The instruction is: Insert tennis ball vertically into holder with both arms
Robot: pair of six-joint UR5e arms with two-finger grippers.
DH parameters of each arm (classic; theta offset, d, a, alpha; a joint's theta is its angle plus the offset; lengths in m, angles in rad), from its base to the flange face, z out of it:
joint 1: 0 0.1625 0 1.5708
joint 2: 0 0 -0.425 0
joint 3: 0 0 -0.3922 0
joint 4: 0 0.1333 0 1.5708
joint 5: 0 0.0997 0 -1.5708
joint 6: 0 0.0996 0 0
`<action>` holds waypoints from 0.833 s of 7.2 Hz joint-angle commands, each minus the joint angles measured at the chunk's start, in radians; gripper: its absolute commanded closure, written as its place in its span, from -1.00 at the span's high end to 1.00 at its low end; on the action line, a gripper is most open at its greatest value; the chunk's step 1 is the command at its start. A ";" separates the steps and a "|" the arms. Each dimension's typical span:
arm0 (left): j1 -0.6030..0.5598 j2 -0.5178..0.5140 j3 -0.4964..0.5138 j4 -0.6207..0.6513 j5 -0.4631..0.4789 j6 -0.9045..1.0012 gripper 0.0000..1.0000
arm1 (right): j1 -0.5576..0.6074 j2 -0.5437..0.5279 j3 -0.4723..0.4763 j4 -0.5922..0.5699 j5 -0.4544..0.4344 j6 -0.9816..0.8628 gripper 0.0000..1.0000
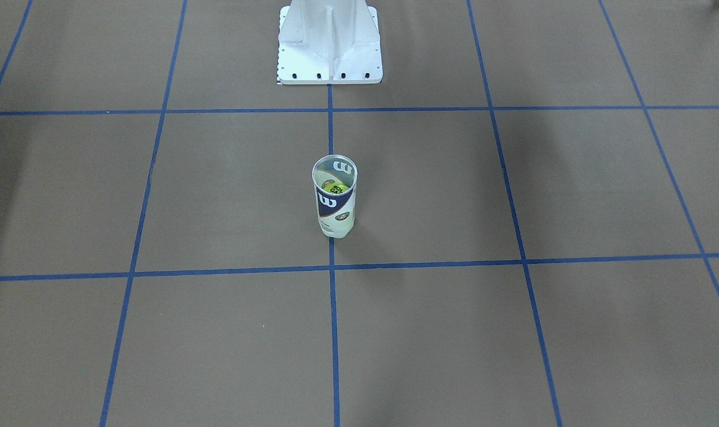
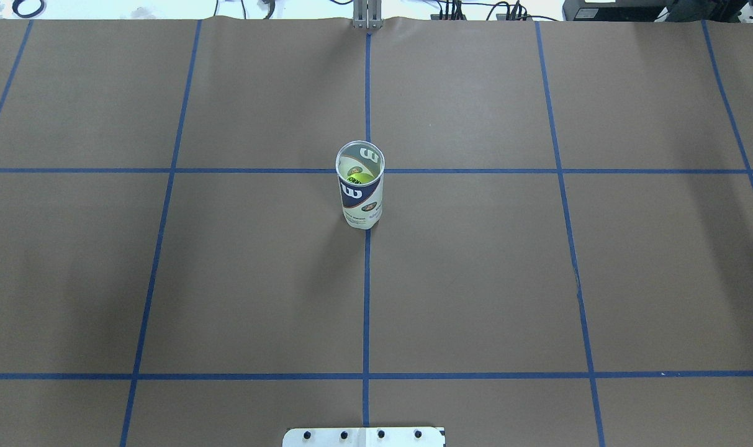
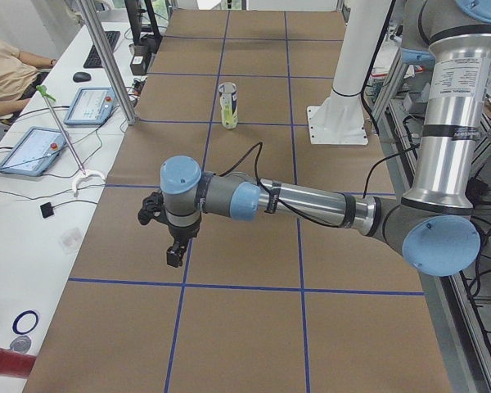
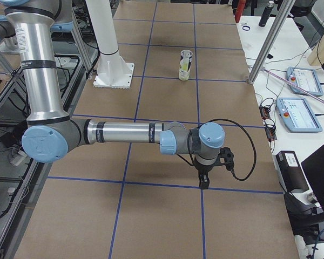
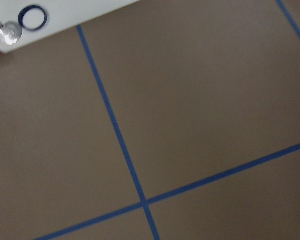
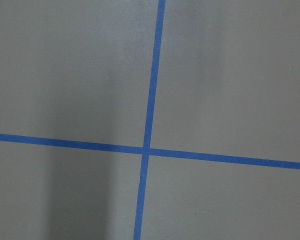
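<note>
Left pincer [image 3: 173, 252] and right pincer [image 4: 204, 181] each hang pointing down at opposite ends of a brown-papered desk [image 2: 227, 279] ruled with blue tape [image 2: 366, 298]. A white bench with tablets [image 3: 31, 151] runs along one side of it, and a person's sleeve [image 3: 4, 70] shows there. I cannot tell whether either pincer is spread or pressed together. Well apart from both, between them, the can [image 1: 335, 204] stands upright with the ball [image 1: 335, 188] inside.
</note>
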 commanded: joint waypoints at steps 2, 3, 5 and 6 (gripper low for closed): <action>-0.016 0.067 0.001 0.020 0.009 -0.048 0.99 | -0.001 0.002 -0.005 -0.006 0.001 -0.006 0.99; -0.010 0.049 0.010 0.021 0.011 -0.053 0.99 | -0.001 0.001 -0.005 -0.005 0.002 -0.006 0.99; -0.013 0.063 0.000 0.012 0.006 -0.040 0.99 | -0.001 -0.010 -0.008 0.003 -0.007 -0.009 0.99; -0.013 0.064 0.004 0.008 0.008 -0.040 0.99 | -0.001 -0.018 -0.009 0.004 -0.005 -0.013 0.99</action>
